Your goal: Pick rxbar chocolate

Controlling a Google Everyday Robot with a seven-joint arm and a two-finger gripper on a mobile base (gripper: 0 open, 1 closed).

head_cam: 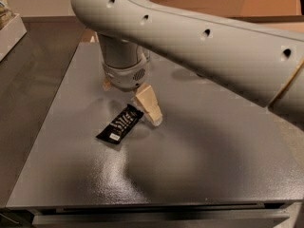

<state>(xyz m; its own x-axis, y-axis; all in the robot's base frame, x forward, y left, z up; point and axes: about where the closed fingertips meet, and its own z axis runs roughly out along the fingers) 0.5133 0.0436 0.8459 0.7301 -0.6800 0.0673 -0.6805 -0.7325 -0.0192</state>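
Note:
The rxbar chocolate [120, 124], a flat black wrapper with white lettering and a small white label patch, lies diagonally on the grey table [199, 165], left of centre. My gripper [131, 103] hangs just above the bar's upper right end. Its fingers are spread apart. One tan finger [148, 106] reaches down to the right of the bar's top end. The other finger [107, 84] shows only as a small tip behind the wrist, up and left of the bar. Nothing is held. My thick white arm crosses the upper part of the view.
A white box [8, 30] stands on the darker counter at the far left. The table's front edge [142, 205] runs along the bottom. The arm hides the table's back right part.

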